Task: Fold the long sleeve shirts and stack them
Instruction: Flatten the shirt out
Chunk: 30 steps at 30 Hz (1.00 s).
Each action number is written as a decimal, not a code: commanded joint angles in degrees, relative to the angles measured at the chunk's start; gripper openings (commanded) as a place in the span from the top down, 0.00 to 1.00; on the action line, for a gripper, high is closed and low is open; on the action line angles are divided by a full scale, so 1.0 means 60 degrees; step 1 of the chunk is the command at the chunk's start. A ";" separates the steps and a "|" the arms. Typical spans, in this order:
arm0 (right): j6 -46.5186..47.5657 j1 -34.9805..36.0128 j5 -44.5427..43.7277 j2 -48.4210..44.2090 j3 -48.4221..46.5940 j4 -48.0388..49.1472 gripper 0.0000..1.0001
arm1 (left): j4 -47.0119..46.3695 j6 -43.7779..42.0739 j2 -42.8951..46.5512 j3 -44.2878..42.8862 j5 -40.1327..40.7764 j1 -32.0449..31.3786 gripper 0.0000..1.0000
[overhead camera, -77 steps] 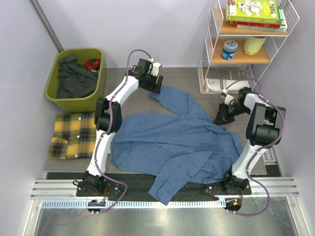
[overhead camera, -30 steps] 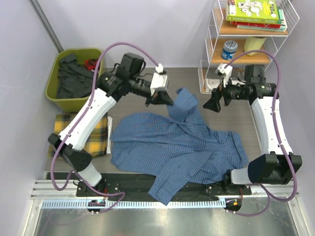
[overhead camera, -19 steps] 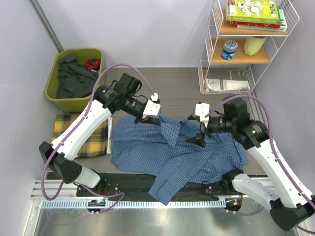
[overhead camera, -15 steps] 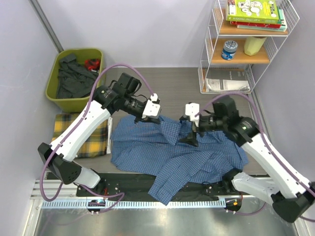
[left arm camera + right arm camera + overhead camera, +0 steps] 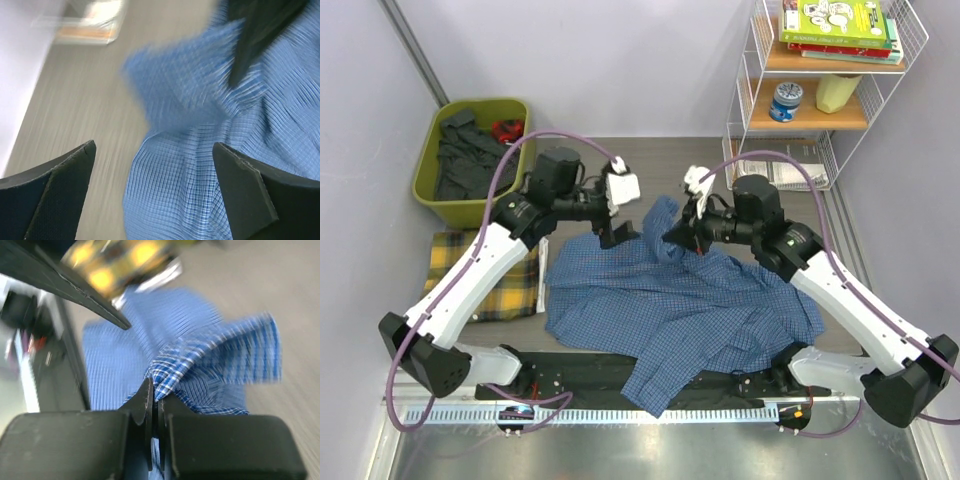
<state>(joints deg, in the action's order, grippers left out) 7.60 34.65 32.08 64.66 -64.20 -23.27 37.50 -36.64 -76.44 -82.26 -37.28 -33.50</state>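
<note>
Right gripper (image 5: 154, 390) pinches a lifted fold of the blue fine-checked cloth button-up shirt (image 5: 690, 300). Left gripper (image 5: 155, 147), jaws spread wide and empty, hangs near it above the shirt.

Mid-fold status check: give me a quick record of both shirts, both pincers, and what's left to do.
blue shirt: spread rumpled on the table, unfolded, far part pulled up
yellow shirt: folded, left of blue shirt, near side of the bin
left pincer: open, over blue shirt's far left edge, holding nothing
right pincer: shut on a pinched fold of blue shirt
remaining: blue shirt not yet folded or stacked
</note>
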 commanded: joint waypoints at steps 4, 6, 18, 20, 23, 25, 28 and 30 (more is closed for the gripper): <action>-0.4497 0.0011 -0.4231 -0.0422 -0.1236 0.2178 0.99 | -0.3242 0.5592 0.1695 0.0482 0.1906 0.0309 0.00; -0.5101 0.0040 -0.4699 -0.0187 -0.1587 0.2295 0.99 | -0.3334 0.5915 0.1536 0.0366 0.2153 0.0033 0.00; -0.5675 0.0376 -0.4673 0.0429 -0.2571 0.2573 0.99 | -0.6702 0.6444 0.0424 0.0981 0.3796 -0.1814 0.13; -0.5515 0.0522 -0.4614 0.0312 -0.2556 0.2763 0.99 | -0.6965 0.6677 0.0203 0.0849 0.4058 -0.1829 0.16; -0.5119 0.0874 -0.4949 0.0151 -0.2468 0.2983 0.99 | -0.7435 0.6708 -0.0062 0.0834 0.4119 -0.1873 0.25; -0.4886 0.0889 -0.5038 0.0078 -0.2454 0.3043 0.99 | -0.7393 0.6649 -0.0251 0.0717 0.4133 -0.1917 0.45; -0.4127 0.0889 -0.5199 -0.0156 -0.2497 0.2911 0.94 | -0.6882 0.6518 -0.0296 0.0556 0.4104 -0.1917 0.86; -0.3554 0.0889 -0.4879 -0.0435 -0.2658 0.2766 0.80 | -0.6573 0.6532 -0.0209 0.0555 0.3523 -0.1801 1.00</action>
<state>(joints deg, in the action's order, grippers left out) -20.99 39.64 2.59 66.59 -77.06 -9.58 -1.17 2.66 -78.39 -76.07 -13.93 -44.77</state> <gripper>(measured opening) 0.099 0.102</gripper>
